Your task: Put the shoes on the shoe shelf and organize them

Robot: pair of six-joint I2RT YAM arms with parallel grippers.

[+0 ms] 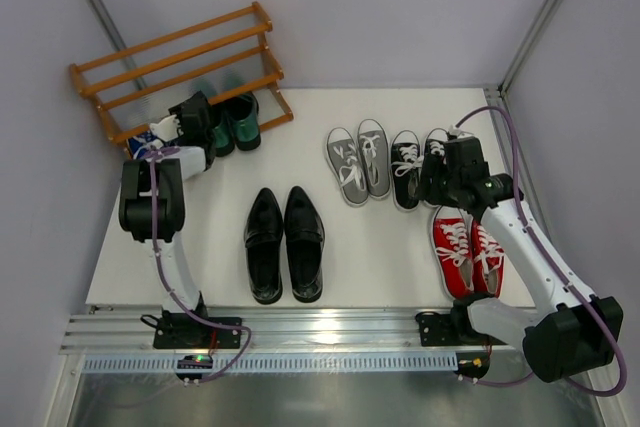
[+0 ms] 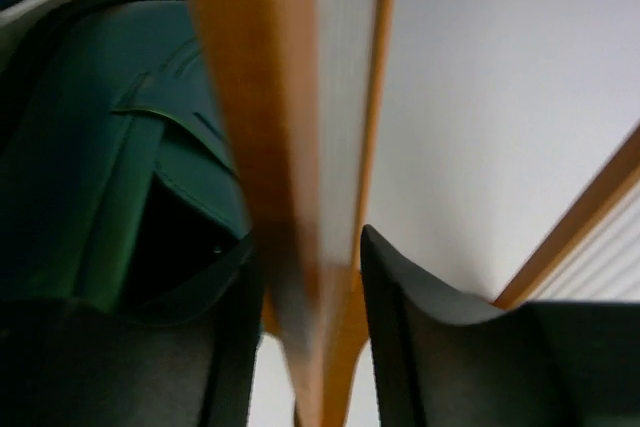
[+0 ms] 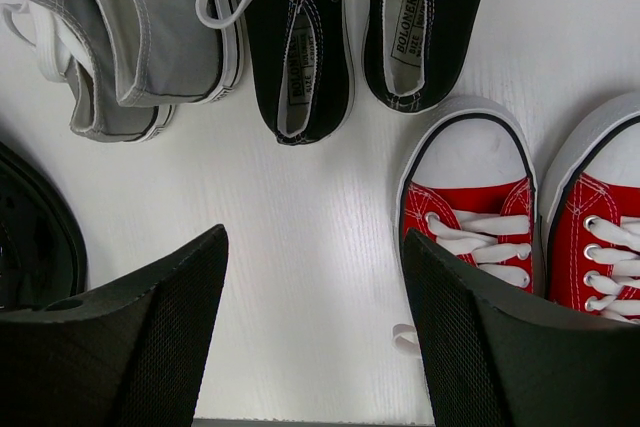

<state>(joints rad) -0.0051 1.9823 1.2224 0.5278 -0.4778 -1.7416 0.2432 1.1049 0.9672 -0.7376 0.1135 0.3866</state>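
Observation:
The orange-brown shoe shelf (image 1: 180, 52) stands at the back left. The dark green loafers (image 1: 235, 122) sit at its lowest tier, with a blue sneaker (image 1: 145, 142) to their left. My left gripper (image 1: 195, 117) is open at that tier. In the left wrist view it (image 2: 305, 247) straddles a shelf rail (image 2: 260, 97), with a green loafer (image 2: 90, 147) just left of it. My right gripper (image 1: 437, 172) is open and empty. It (image 3: 315, 237) hovers over bare table between the black-and-white sneakers (image 3: 300, 47) and the red sneakers (image 3: 470, 207).
The black leather loafers (image 1: 285, 242) lie mid-table. The grey sneakers (image 1: 360, 162) stand beside the black-and-white pair (image 1: 415, 167), with the red pair (image 1: 467, 252) in front of them. Walls close the left, back and right sides. A metal rail (image 1: 330, 332) runs along the near edge.

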